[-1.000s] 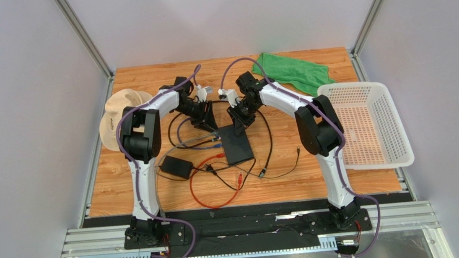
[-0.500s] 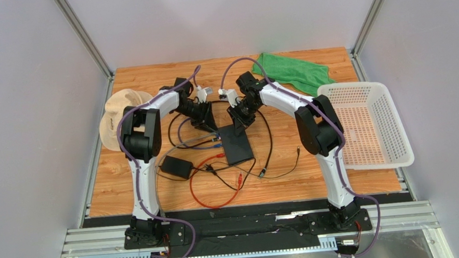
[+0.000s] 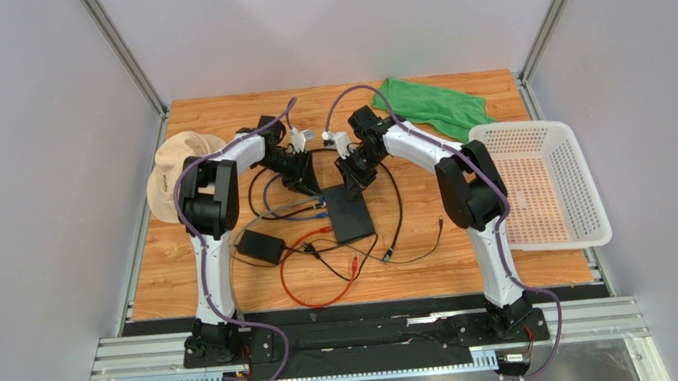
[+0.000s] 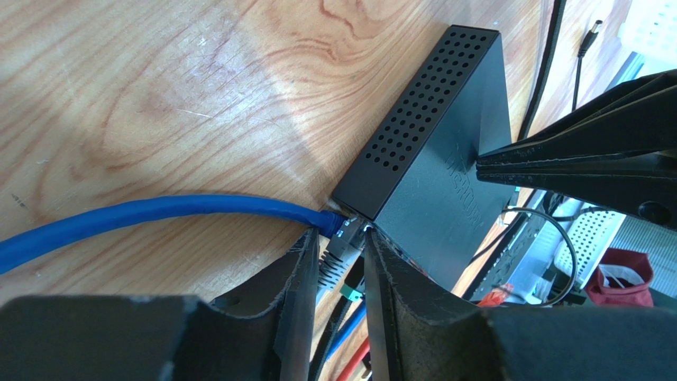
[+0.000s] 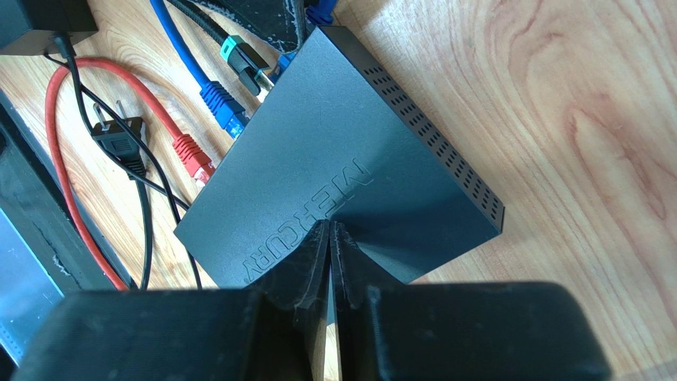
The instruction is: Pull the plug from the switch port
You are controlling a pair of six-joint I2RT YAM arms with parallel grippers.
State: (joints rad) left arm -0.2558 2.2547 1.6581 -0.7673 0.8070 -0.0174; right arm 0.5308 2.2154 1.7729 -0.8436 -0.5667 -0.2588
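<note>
**At the switch [image 3: 351, 215], mid-frame: fingers on its top and at its edge**

Near the centre of the top view, the black switch lies on the wooden surface [image 3: 453, 273]. The right end effector [image 5: 330, 230] has its fingers together, tips resting on the switch's lettered top. Low in the left wrist view, the left end effector [image 4: 339, 250] stands narrowly apart, straddling a grey plug [image 4: 332, 266] at the switch's edge beside a blue cable [image 4: 159, 213]. Whether it pinches the plug cannot be told.

My left gripper [image 4: 340, 238] straddles a plug [image 4: 334, 266], with the switch [image 4: 445, 159] just ahead. My right gripper [image 5: 329, 238] rests on its top.
</note>
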